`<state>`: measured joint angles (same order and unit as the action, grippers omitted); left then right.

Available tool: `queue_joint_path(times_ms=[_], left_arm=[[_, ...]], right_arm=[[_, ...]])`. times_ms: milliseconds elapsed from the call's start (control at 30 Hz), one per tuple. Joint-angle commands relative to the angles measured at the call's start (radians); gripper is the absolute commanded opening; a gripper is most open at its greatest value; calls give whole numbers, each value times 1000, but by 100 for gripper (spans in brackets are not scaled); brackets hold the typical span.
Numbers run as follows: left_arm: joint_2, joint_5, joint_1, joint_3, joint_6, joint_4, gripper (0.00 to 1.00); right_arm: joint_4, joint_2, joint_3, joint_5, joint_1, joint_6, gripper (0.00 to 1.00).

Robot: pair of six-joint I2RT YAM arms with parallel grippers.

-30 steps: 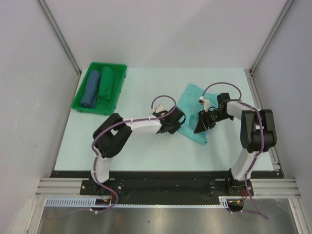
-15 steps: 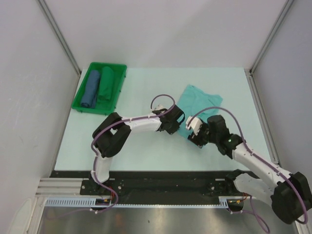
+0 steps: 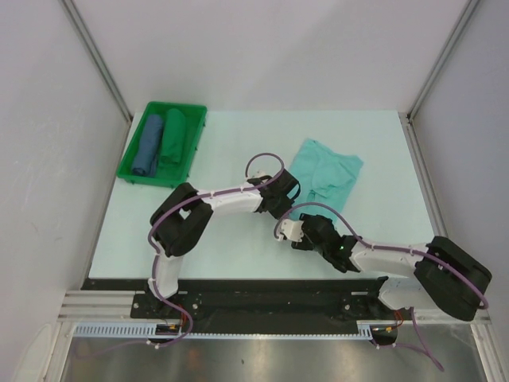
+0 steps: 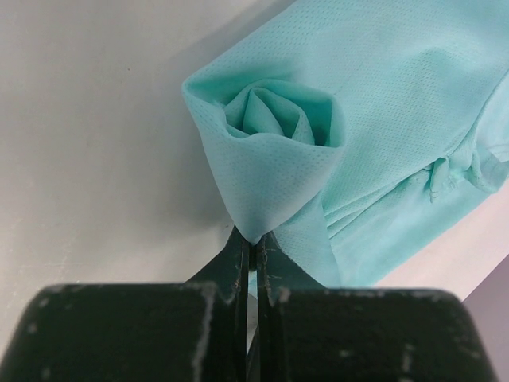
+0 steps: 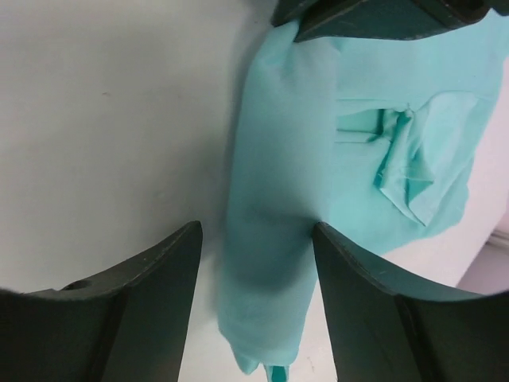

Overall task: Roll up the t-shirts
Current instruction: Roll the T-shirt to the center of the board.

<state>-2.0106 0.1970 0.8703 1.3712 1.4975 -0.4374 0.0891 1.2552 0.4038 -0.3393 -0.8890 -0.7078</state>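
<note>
The thin light turquoise t-shirt (image 3: 328, 173) lay on the pale counter (image 3: 199, 239), right of its middle, its rolled corner pinched by the left tool (image 4: 253, 240), the right tool (image 5: 254, 232) spread wide and empty; one tug might unroll it.

This is a robotics lab test cell. A plain pale table (image 3: 238, 251) is boxed in by bare white panels (image 3: 48, 175) on the left, far and right sides, framed with aluminium posts (image 3: 97, 61). Two cabled robot arms (image 3: 179, 227) are bolted to a slotted aluminium rail (image 3: 99, 306) at the near edge.
</note>
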Motion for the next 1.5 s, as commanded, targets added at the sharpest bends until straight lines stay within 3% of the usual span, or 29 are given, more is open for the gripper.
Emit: queue_joint_path(times_ms=[0,167,267,500,633,833,933,1133,1467], left_arm=[[-8,-19,-11,22,-34,-66,0],[-5,-21,-17,19,-39,-67,0],[1,-22,-22,12,-39,-60,0],[18,-27,-30,-9,-59,-14,3],[45,-18,-30,-32,-74,31,17],[139,19,-31,-135,-100,135,63],[200,28,-31,-220,-112,233,76],[239,22,-14,-349,-129,433,78],[116,33,9,-328,-85,623,73]], right_arm=[[97,72,1,-99,-7,-16,62],[83,93,4,-87,7,-10,59],[-3,64,29,-3,45,22,55],[-270,23,145,448,271,96,42],[-386,79,236,675,410,94,38],[-523,214,354,946,576,64,33],[-598,297,414,1060,640,42,32],[-807,539,592,1293,765,-18,31],[-977,768,745,1399,858,-41,28]])
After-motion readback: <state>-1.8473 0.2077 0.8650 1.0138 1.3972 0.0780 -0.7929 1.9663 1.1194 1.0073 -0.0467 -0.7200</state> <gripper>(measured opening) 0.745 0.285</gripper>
